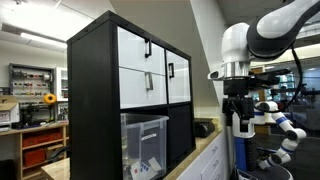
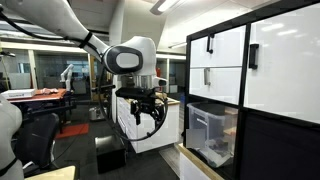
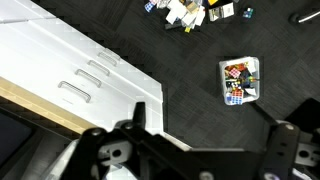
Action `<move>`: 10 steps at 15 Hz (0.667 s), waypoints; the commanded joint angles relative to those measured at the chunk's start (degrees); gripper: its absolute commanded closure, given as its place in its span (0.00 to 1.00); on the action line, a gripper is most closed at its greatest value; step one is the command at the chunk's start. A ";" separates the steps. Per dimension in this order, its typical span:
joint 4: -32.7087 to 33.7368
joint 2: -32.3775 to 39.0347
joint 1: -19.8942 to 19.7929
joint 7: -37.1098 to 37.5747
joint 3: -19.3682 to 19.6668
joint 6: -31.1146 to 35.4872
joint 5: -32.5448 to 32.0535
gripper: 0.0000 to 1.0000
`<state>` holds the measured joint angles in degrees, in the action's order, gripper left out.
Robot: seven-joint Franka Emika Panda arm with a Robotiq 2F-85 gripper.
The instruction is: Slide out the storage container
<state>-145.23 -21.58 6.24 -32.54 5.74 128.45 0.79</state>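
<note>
The storage container is a clear plastic bin with a thick rim and small items inside. It sits in a lower cubby of the black cabinet in both exterior views (image 1: 146, 143) (image 2: 212, 133). My gripper (image 1: 243, 124) (image 2: 147, 112) hangs in the air well away from the cabinet front and touches nothing. Its fingers are spread apart and empty. In the wrist view the gripper (image 3: 205, 135) points down at dark carpet, and the container is partly in view there.
The black cabinet (image 1: 92, 100) has white drawers with black and silver handles (image 1: 149, 48) (image 2: 210, 43) above the bin. A white low cabinet with handles (image 3: 85, 70) stands below the arm. A small box of colourful items (image 3: 240, 80) and scattered things (image 3: 190, 12) lie on the floor.
</note>
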 commanded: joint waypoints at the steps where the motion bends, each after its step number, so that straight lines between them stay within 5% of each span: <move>1: 0.09 0.29 -0.10 0.29 -0.40 0.08 0.30 0.00; 10: 6.79 9.56 1.31 -2.80 -3.81 3.58 -1.14 0.00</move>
<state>-142.58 -16.60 7.04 -33.00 2.22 130.65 0.40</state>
